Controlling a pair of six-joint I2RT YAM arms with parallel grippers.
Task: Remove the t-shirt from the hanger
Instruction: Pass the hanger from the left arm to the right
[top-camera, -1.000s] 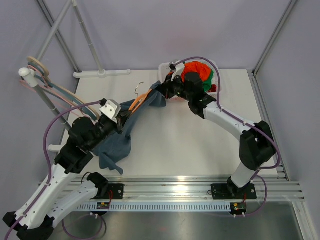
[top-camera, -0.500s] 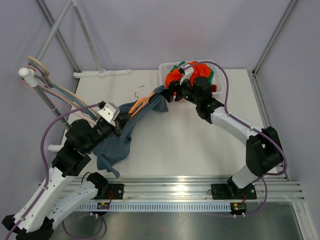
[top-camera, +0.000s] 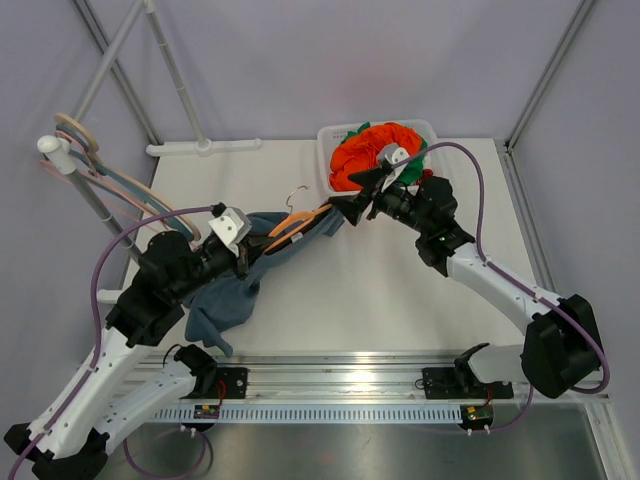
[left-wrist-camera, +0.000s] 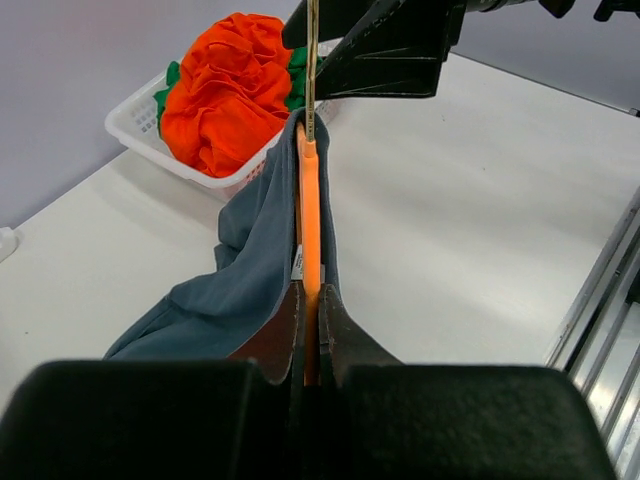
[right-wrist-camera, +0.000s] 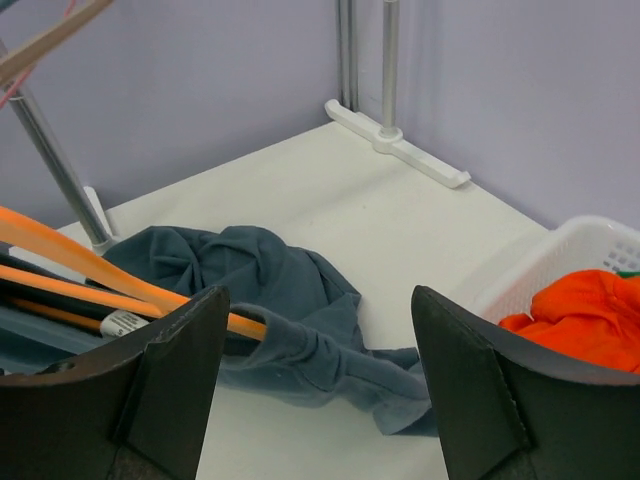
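Jaws of the left gripper (left-wrist-camera: 310, 296) pinch the orange hanger (left-wrist-camera: 310, 205), the grey-blue t-shirt (left-wrist-camera: 250, 265) draped along it ahead. The right gripper (right-wrist-camera: 315, 330) stands spread wide at its far end, beside a white basket (left-wrist-camera: 133, 124) of clothes.

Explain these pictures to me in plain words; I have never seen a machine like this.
These are two robot arms bolted to the near edge of a white table. One picture looks down from above; the other two come from small cameras on each wrist, so the dark shapes at their bottom are the arm's own fingers. The left gripper is clamped on an orange hanger with a blue-grey t-shirt draped over it, partly on the table. The right gripper is open, holding nothing, close to the hanger's far end. Behind it a white basket holds orange and green clothes.
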